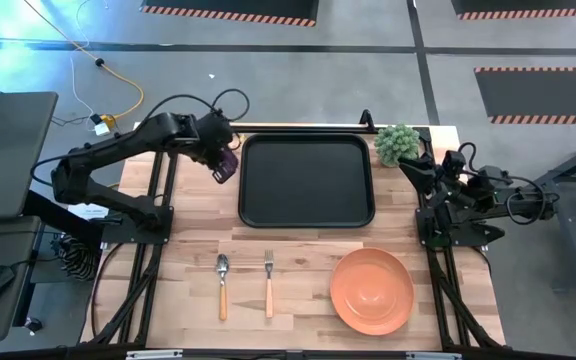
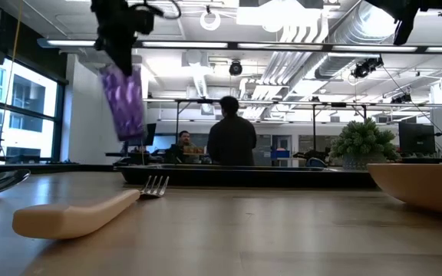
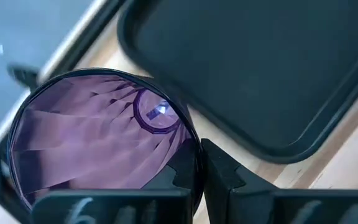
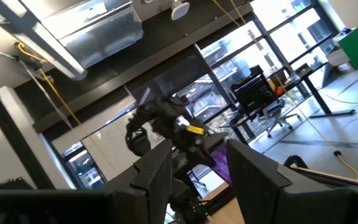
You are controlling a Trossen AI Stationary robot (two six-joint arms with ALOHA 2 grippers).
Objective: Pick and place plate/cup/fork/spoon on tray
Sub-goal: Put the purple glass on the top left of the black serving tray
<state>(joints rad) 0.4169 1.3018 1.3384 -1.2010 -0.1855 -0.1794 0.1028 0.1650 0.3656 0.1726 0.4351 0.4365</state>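
Note:
My left gripper (image 1: 218, 160) is shut on the dark purple cup (image 1: 227, 163) just left of the black tray (image 1: 306, 180), in the air above the table; the low view shows the cup (image 2: 124, 101) hanging clear. The left wrist view looks into the cup's open mouth (image 3: 98, 137). The spoon (image 1: 222, 285) and the fork (image 1: 268, 283) lie side by side near the front edge, and the orange plate (image 1: 371, 290) lies to their right. My right gripper (image 1: 418, 172) is open and empty at the table's right side. My left gripper holds the cup by its rim wall (image 3: 196, 163), one finger inside the cup (image 3: 178, 175) and one outside (image 3: 229, 177). The cup hangs below the gripper, lifted clear of the table, slightly tilted, its mouth toward the gripper.
A bushy green plant (image 1: 396, 143) stands at the tray's far right corner, close to my right arm. In the low view the fork (image 2: 90, 211) lies in front and the plate's edge (image 2: 424, 184) shows at the right. People (image 2: 231, 139) are in the room behind.

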